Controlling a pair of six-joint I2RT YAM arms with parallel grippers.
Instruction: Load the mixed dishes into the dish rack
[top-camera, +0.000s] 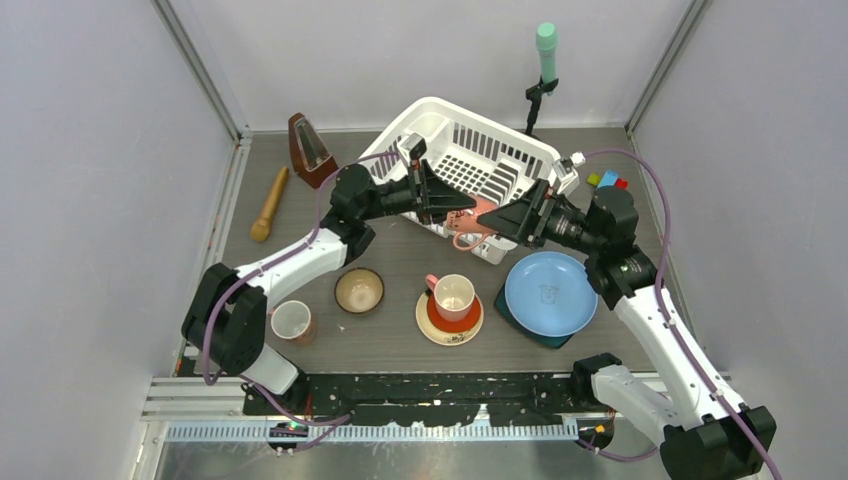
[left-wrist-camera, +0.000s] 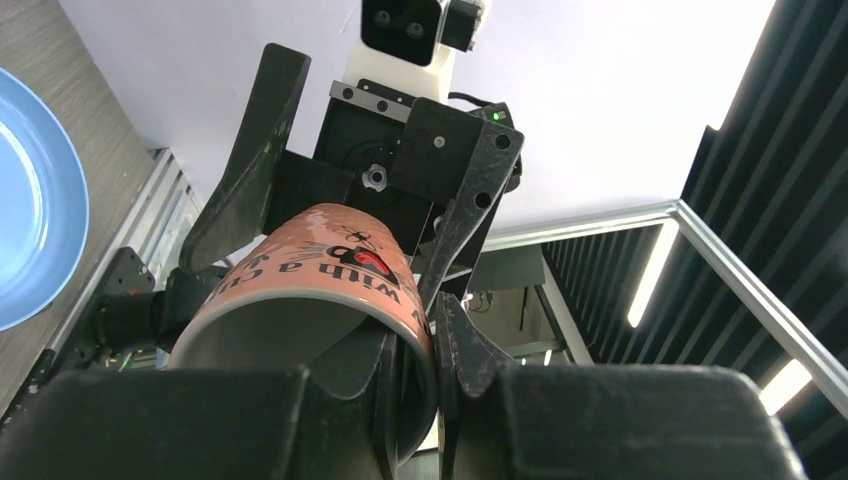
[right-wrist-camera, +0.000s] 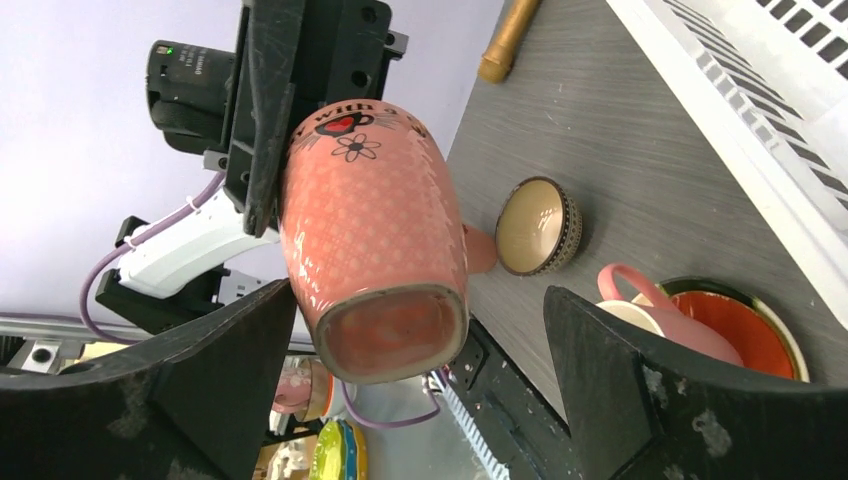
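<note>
We saw the left end effector (top-camera: 447, 205) clenched on the rim of a pink mug (right-wrist-camera: 375, 230), held sideways in midair at the white dish rack's (top-camera: 470, 150) lower edge, mid-frame. The right end effector (top-camera: 508, 220) stood released, spread around the mug's base.

The only writing I can make out is on the pink patterned ceramic mug (left-wrist-camera: 330, 265). Black lettering runs around its side close to the rim. In the left wrist view it reads "with a", followed by a letter or two that curve out of sight, possibly "cu". A small red heart and a black line-drawn flower sit right beside the words. The right wrist view catches the same line of lettering on the mug (right-wrist-camera: 370, 230), but only "with a" is legible there. The light blue round plate (top-camera: 548, 292) has a small dark mark at its centre, too tiny to read.
</note>
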